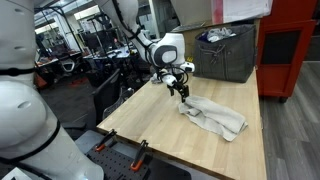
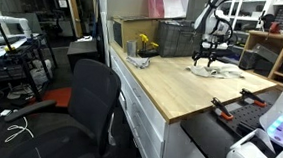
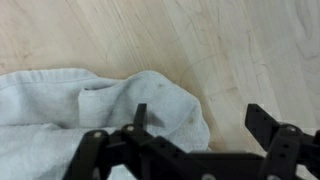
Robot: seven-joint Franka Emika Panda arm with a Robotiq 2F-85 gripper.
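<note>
A crumpled white towel (image 1: 215,116) lies on the light wooden table (image 1: 150,120). It also shows in the other exterior view (image 2: 214,70) and fills the left half of the wrist view (image 3: 90,115). My gripper (image 1: 182,92) hangs just above the towel's far corner, also seen in an exterior view (image 2: 205,61). In the wrist view its black fingers (image 3: 200,125) are spread wide, one over the towel's edge and one over bare wood. Nothing is between them.
A dark mesh bin (image 1: 226,52) with cloth in it stands at the back of the table. Orange clamps (image 1: 138,150) sit on a black plate at the table's front edge. A black office chair (image 2: 95,101) stands beside the table, and a yellow object (image 2: 144,44) sits near the bin.
</note>
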